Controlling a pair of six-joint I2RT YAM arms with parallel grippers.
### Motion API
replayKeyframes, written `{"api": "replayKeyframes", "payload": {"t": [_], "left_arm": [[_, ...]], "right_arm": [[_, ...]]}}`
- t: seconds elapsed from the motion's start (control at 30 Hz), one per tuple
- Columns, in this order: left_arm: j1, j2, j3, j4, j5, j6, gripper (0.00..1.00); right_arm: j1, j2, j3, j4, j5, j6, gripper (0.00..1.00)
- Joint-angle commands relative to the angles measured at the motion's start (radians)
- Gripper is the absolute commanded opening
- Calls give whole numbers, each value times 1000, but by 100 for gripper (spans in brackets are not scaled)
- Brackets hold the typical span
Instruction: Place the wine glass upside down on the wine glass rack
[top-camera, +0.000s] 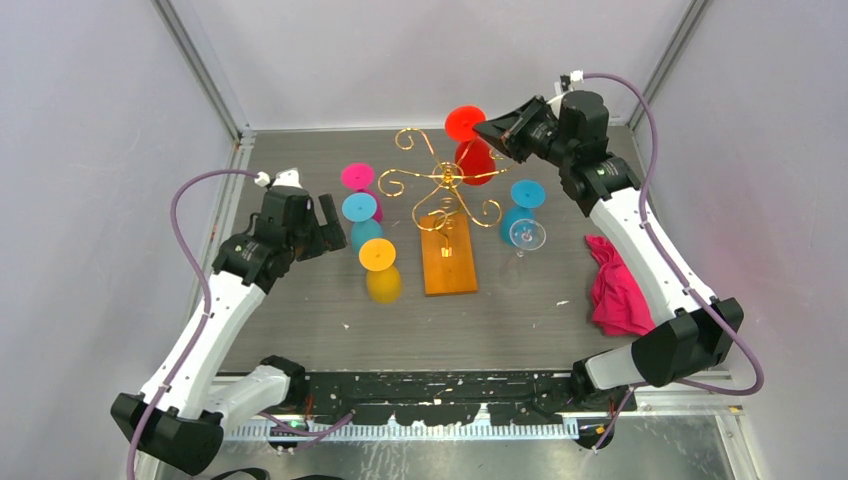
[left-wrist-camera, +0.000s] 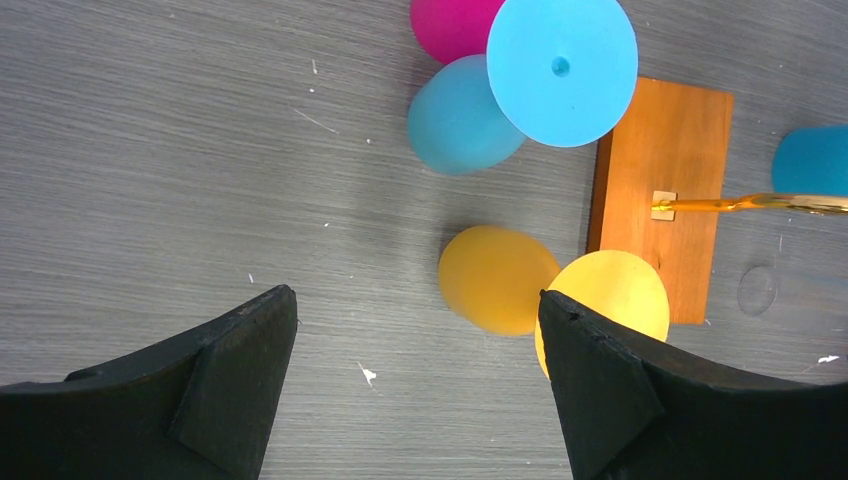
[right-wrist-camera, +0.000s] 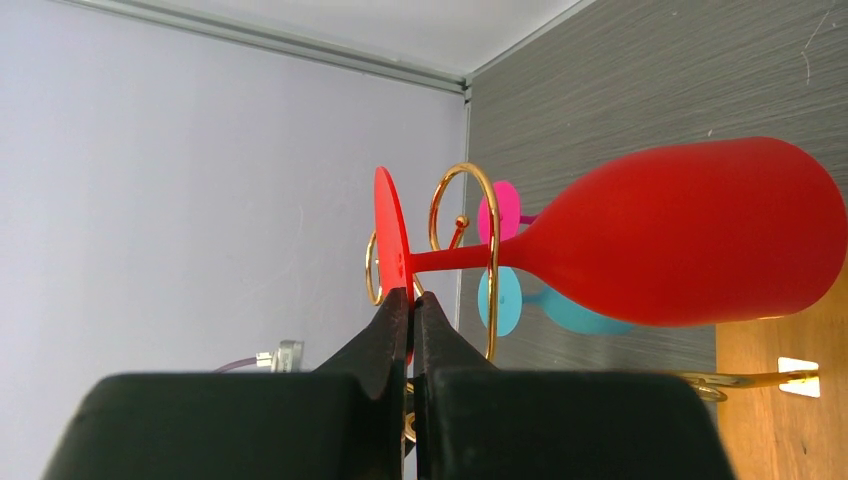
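Looking down, the top camera showed the wine glass rack (top-camera: 447, 178) standing mid-table, its gold scroll arms spreading above an orange-brown wooden base (top-camera: 455, 270). The red wine glass (top-camera: 474, 158) was upside down at the rack's far right side, foot uppermost, and the right gripper (top-camera: 484, 128) pinched the rim of that foot. The left gripper (top-camera: 330, 225) hovered left of the rack, its jaws spread wide and holding nothing. Between it and the rack stood a pink glass (top-camera: 357, 177), a blue glass (top-camera: 359, 207) and a yellow glass (top-camera: 377, 254), all foot-up on the table (top-camera: 540, 310). A teal glass (top-camera: 527, 194) and a clear glass (top-camera: 527, 236) sat right of the rack, and a pink cloth (top-camera: 615, 285) lay further right.

The left wrist camera showed both dark fingers (left-wrist-camera: 230, 350) far apart over the tabletop. The yellow glass lay just beyond one finger, beside the edge of the base.

The right wrist camera showed the fingers pressed shut on the edge of the red foot. The stem crossed a gold loop (right-wrist-camera: 465, 195) of the rack, but whether it rested on the wire could not be told.
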Motion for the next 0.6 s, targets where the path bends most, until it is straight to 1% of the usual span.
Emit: {"api": "replayKeyframes", "payload": {"t": [0.0, 0.57], "left_arm": [[-4, 8, 27, 40, -15, 20, 91], [-4, 47, 38, 69, -18, 27, 91]], "right_arm": [[-14, -3, 12, 64, -2, -1, 1], [-36, 71, 73, 85, -27, 7, 1]]}}
